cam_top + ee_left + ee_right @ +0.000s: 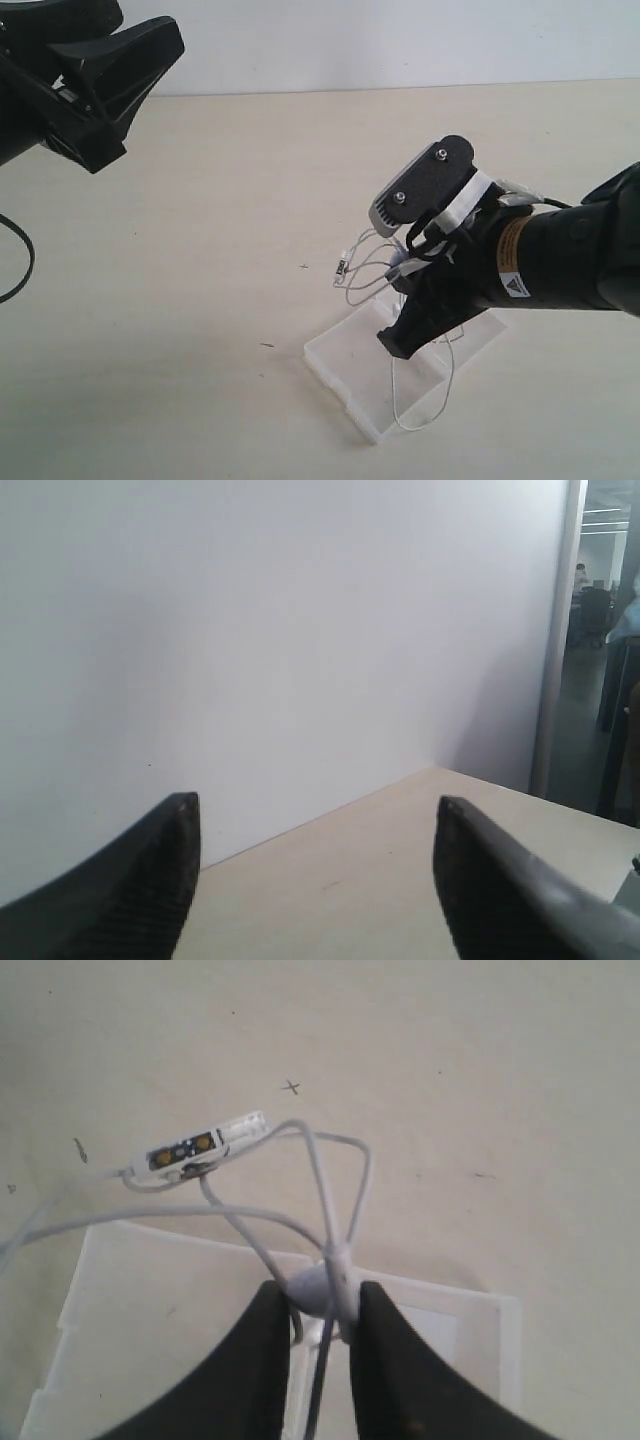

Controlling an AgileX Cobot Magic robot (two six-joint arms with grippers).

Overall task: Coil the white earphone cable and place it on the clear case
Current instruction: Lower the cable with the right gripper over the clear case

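So the right hand (322,1300) is clenched on the cable (337,1257), pinching a bunch of strands and what looks like an earbud between its fingers (265,1360). It hangs just above the case (340,375), which lies flat on the worktop (180,260). Loops stick out past the fingers, the inline piece (195,1147) among them, and one long loop droops past the case's edge. Left hand (318,805) is released, holding nothing, raised and well apart from it all.
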